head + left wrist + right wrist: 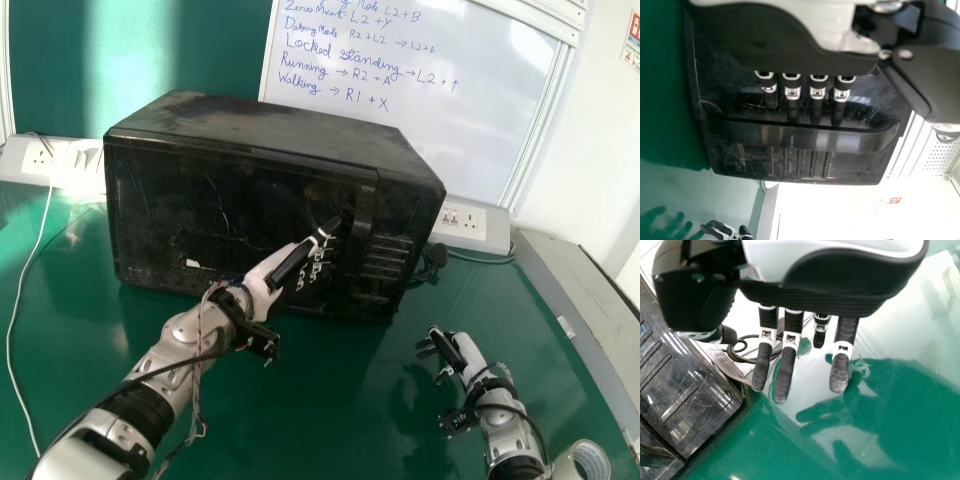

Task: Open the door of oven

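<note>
left hand at oven handle, door shut

the oven (230, 210) is a black unit standing upright on the green table (340, 400), near the middle of the head view, front panel toward the robot. its door (165, 215) is closed. the upright handle (362, 220) is on the right part of the front, beside a column of slots (385, 265).

left hand (265, 280): positioned in front of the door, directed at the handle. fingers (792, 93) are extended with a slight bend, side by side, tips just beside the handle on its door side. the thumb (945, 127) is held well out from them. no grip on the handle is formed; contact between tips and handle cannot be confirmed.

right hand (455, 352): positioned above the table, to the right of the oven and apart from it. fingers (786, 372) are extended, loosely spread, with nothing held.

surroundings: a whiteboard (430, 120) with handwriting stands behind the oven. a socket strip (25, 160) is on the left, with a white cable (18, 290) running down from it. a second socket unit (485, 230) is on the right, behind a black cable (432, 262). a tape roll (583, 462) lies near the right forearm.
</note>
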Robot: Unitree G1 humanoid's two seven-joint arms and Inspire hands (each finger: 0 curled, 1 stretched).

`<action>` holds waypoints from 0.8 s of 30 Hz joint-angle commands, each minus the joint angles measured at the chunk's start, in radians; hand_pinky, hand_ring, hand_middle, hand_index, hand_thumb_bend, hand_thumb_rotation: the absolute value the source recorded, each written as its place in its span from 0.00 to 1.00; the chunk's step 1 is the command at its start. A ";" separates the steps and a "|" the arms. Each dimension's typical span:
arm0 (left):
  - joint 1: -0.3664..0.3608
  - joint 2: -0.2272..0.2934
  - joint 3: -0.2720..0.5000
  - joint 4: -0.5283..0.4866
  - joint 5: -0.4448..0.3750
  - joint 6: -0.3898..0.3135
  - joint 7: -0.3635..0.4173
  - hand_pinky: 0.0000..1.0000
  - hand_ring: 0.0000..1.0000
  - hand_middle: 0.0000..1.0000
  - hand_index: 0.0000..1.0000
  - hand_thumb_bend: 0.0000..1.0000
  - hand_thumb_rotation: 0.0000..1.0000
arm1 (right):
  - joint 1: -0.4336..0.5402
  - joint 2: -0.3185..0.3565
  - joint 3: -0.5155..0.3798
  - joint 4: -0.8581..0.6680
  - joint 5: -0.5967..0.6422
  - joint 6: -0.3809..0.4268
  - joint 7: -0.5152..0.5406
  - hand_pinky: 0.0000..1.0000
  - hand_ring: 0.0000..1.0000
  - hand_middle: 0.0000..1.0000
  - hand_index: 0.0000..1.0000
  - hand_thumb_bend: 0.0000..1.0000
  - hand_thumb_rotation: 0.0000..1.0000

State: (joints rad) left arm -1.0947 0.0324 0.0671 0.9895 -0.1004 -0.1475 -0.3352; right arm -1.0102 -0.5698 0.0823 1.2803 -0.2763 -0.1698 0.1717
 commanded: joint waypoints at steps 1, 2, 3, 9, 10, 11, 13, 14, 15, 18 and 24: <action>-0.028 -0.014 0.014 0.020 -0.017 -0.012 -0.016 0.84 0.90 0.93 0.90 1.00 0.87 | 0.019 0.008 0.004 0.023 -0.005 0.023 0.012 0.31 0.38 0.47 0.50 0.49 0.16; -0.031 -0.015 0.016 0.027 -0.018 -0.016 -0.021 0.83 0.90 0.94 0.90 1.00 0.87 | 0.019 0.008 0.005 0.023 -0.006 0.022 0.012 0.31 0.38 0.47 0.50 0.49 0.16; -0.034 -0.016 0.017 0.033 -0.018 -0.021 -0.027 0.83 0.90 0.94 0.91 1.00 0.87 | 0.018 0.008 0.004 0.024 -0.005 0.026 0.014 0.31 0.38 0.47 0.50 0.49 0.16; -0.045 -0.022 0.014 0.074 -0.009 -0.056 -0.055 0.81 0.91 0.94 0.93 1.00 0.87 | 0.016 0.008 0.000 0.027 -0.002 0.029 0.017 0.31 0.37 0.47 0.50 0.49 0.16; -0.047 -0.024 0.016 0.079 -0.011 -0.054 -0.056 0.82 0.91 0.95 0.92 1.00 0.85 | 0.017 0.008 -0.001 0.027 -0.001 0.027 0.017 0.30 0.37 0.46 0.50 0.49 0.16; -0.049 -0.025 0.019 0.084 -0.014 -0.054 -0.059 0.83 0.91 0.94 0.92 1.00 0.85 | 0.017 0.008 0.000 0.027 -0.001 0.026 0.017 0.30 0.37 0.46 0.50 0.49 0.16; -0.052 -0.027 0.027 0.093 -0.022 -0.056 -0.070 0.83 0.90 0.94 0.92 1.00 0.86 | 0.015 0.008 0.002 0.026 -0.004 0.029 0.015 0.30 0.36 0.46 0.50 0.49 0.16; -0.054 -0.028 0.032 0.097 -0.027 -0.055 -0.080 0.83 0.90 0.94 0.92 1.00 0.86 | 0.015 0.009 0.002 0.026 -0.004 0.030 0.014 0.29 0.36 0.47 0.50 0.49 0.16; -0.056 -0.029 0.039 0.102 -0.033 -0.054 -0.091 0.84 0.90 0.94 0.92 1.00 0.85 | 0.014 0.009 0.002 0.027 -0.004 0.031 0.015 0.29 0.36 0.47 0.50 0.49 0.16; -0.062 -0.031 0.051 0.117 -0.046 -0.051 -0.114 0.83 0.89 0.93 0.92 1.00 0.85 | 0.011 0.009 0.001 0.028 -0.003 0.036 0.016 0.31 0.37 0.47 0.50 0.49 0.16; -0.073 -0.033 0.074 0.152 -0.059 -0.057 -0.156 0.79 0.88 0.94 0.94 1.00 0.84 | 0.011 0.008 0.002 0.030 -0.005 0.034 0.018 0.31 0.38 0.47 0.50 0.49 0.16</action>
State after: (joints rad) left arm -1.1494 0.0104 0.1351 1.1266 -0.1472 -0.1966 -0.4752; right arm -1.0169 -0.5701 0.0815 1.2843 -0.2767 -0.1557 0.1723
